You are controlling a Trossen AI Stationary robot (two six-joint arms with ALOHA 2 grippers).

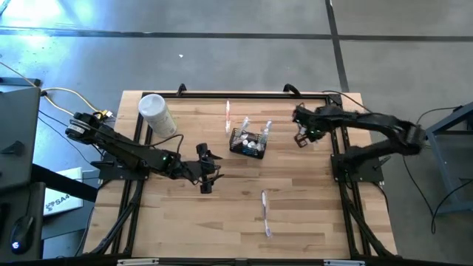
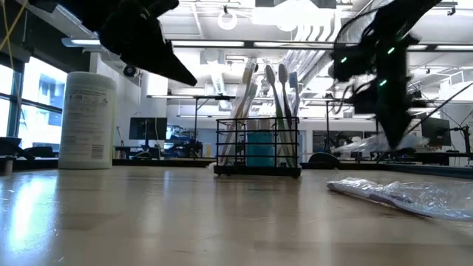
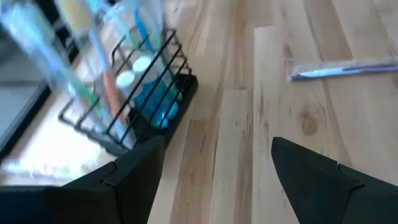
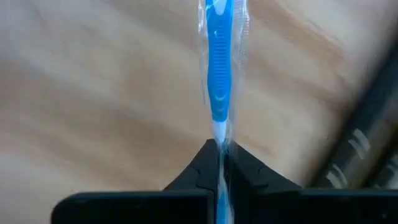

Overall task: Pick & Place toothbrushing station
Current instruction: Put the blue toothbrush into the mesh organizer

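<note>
Toothbrushing station (image 1: 247, 141), the small black wire caddy, stands upright on the wooden table (image 1: 310, 214) between our two claws, toward the far side. From the level view we see it holding several pale toothbrushes (image 2: 275, 96) that rise above its rim, with something teal low inside (we cannot tell what it is).

Our right claw (image 4: 219, 144) is pressed together on a wrapped blue toothbrush (image 4: 217, 68): its own camera shows the blue handle in clear film pinched between the two dark fingertips and running straight away from them. From above, this claw (image 1: 301, 138) hangs off to the right of the caddy, near but not touching it.

Our left claw (image 1: 206, 179) hovers just nearer than the caddy and to its left, with its fingers (image 3: 317, 180) spread wide and nothing between them. In its camera the caddy (image 3: 134, 93) sits just ahead of the fingers, and another wrapped toothbrush (image 3: 345, 68) lies flat on the wood farther off.

Beyond that claw, at the far left of the table, stands a white cylindrical container (image 1: 157, 114). One more wrapped toothbrush (image 1: 265, 214) lies on the near side of the table, well apart from both claws, and a further one (image 1: 228, 117) lies just behind the caddy.
</note>
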